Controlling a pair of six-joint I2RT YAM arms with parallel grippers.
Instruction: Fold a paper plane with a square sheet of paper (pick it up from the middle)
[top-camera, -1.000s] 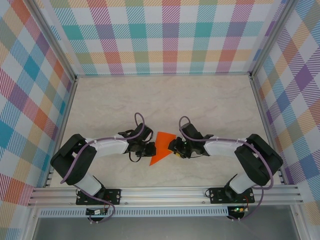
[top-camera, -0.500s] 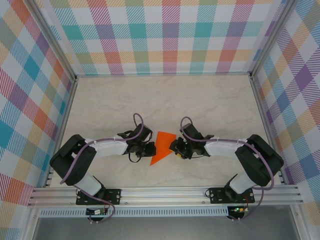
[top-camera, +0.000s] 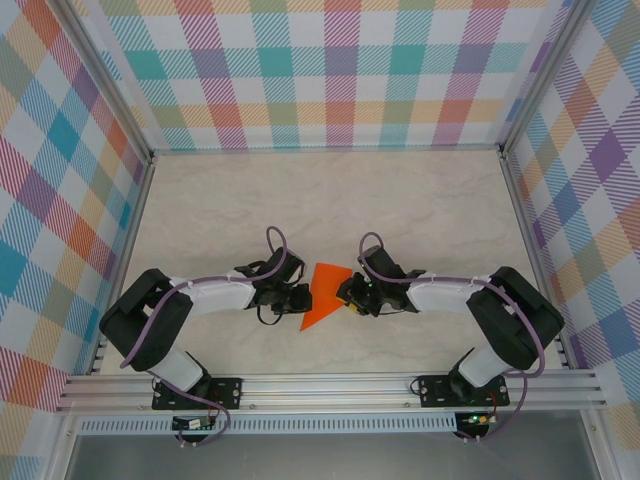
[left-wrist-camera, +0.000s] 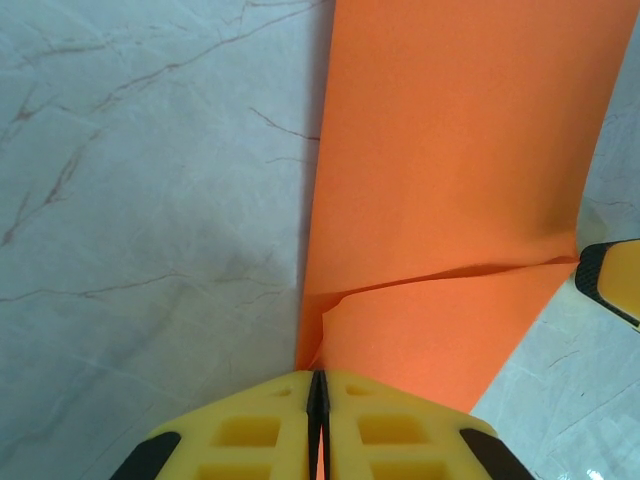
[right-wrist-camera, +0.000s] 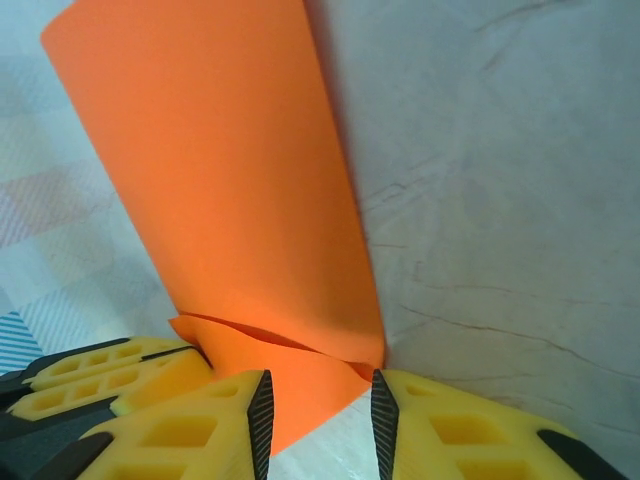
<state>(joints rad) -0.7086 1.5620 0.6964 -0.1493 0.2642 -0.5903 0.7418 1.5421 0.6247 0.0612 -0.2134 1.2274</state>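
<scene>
The square sheet of paper (top-camera: 322, 295) is bright orange and folded into a pointed shape with a crease across it, lying between the two grippers at the near middle of the table. My left gripper (top-camera: 303, 297) is shut on the paper's left edge; in the left wrist view its jaws (left-wrist-camera: 318, 385) meet with a sliver of the orange paper (left-wrist-camera: 450, 200) pinched between them. My right gripper (right-wrist-camera: 318, 415) is open, its jaws either side of the folded corner of the paper (right-wrist-camera: 220, 180). In the top view my right gripper (top-camera: 345, 292) sits at the sheet's right edge.
The marble-patterned table (top-camera: 330, 200) stretches back to checked walls (top-camera: 320, 70) on three sides. An aluminium rail (top-camera: 330, 385) runs along the near edge. The left gripper's yellow fingers (right-wrist-camera: 90, 380) sit close to the right jaws.
My right gripper's jaws have narrowed around the paper's corner. The left gripper and the paper have barely moved.
</scene>
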